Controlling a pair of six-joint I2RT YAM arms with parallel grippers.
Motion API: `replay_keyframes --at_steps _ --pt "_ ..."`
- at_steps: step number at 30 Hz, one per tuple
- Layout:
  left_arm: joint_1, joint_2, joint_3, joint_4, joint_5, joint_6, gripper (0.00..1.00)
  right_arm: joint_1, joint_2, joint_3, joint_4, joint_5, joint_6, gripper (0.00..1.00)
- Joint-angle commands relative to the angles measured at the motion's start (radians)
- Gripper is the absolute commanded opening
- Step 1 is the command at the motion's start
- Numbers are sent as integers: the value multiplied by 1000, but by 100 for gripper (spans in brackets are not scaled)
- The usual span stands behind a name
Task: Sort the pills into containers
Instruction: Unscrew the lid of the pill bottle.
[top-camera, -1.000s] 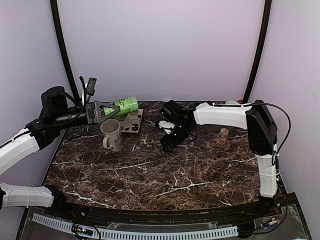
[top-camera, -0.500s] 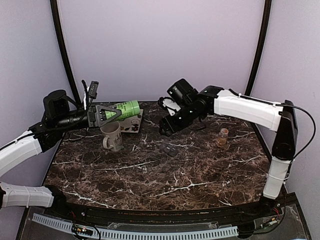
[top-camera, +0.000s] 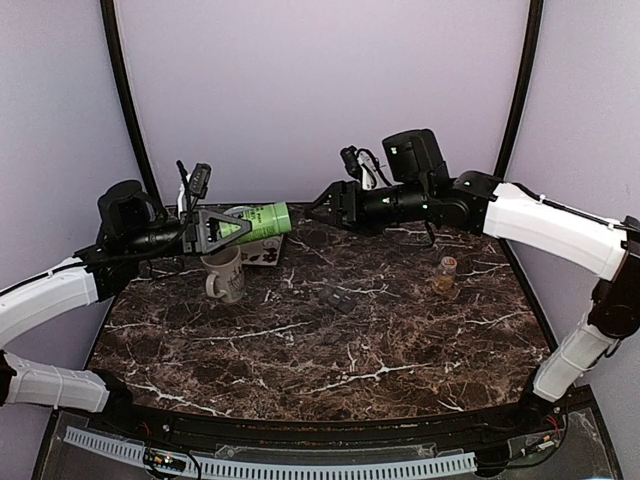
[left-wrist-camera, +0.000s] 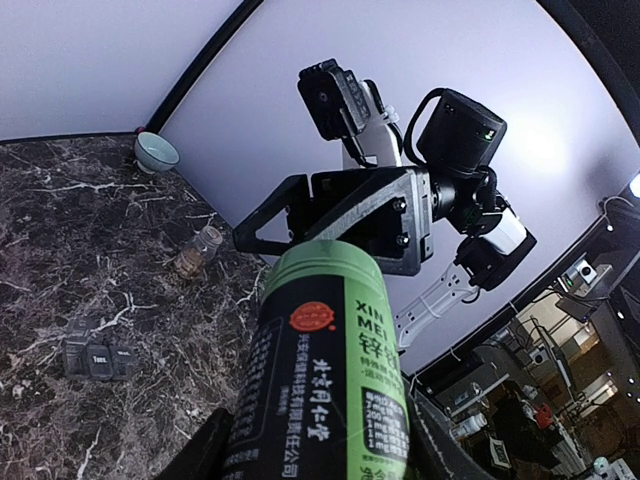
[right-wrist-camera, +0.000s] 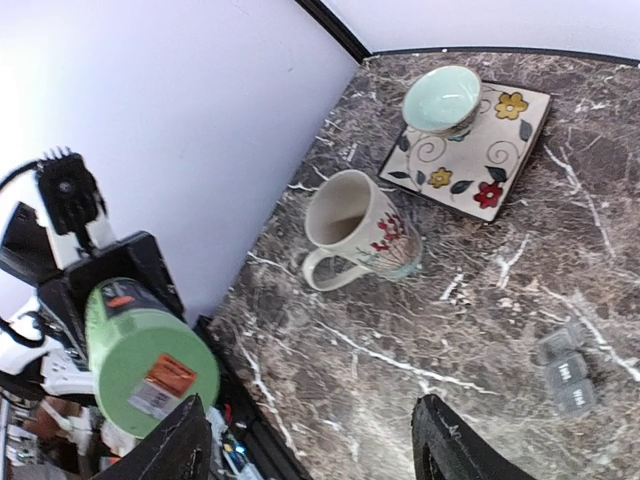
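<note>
Right gripper (top-camera: 326, 206) is shown raised at the upper centre of the top view. It has been lifted away from the dark grey plastic strip of joined compartments (top-camera: 335, 298), over which it was lowered a second ago, and turned toward the green cylindrical bottle (top-camera: 256, 217) clamped sideways by the left gripper (top-camera: 228, 224). The strip is left at mid-frame on the table, and tan pills (top-camera: 443, 284) are judged to sit in the small clear jar (top-camera: 447, 270) at right.

In the left wrist view, the bottle fills the lower centre, gripped on both sides, and its far end is faced by the right gripper.

In the right wrist view, the fingers (right-wrist-camera: 185, 445) are spread with nothing between them. A cap twist or handover is suggested, and no sorting is yet done.
</note>
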Motion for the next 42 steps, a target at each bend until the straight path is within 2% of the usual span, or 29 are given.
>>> replay_keyframes --at_steps 1,5,7,15,39,42 --pt "7 29 1 153 92 -58 0 -15 -62 -77 220 -109 206 69" --pt "8 67 13 193 128 -80 0 -20 -90 -152 363 -120 226 69" --pt "8 79 19 200 142 -84 0 -20 -96 -173 408 -175 357 68" --pt "8 120 42 234 176 -99 0 -15 -64 -202 563 -278 471 68" --pt "8 158 85 260 191 -119 0 18 -3 -183 538 -367 468 67" --pt "8 162 88 261 194 -119 0 20 -3 -166 533 -375 463 63"
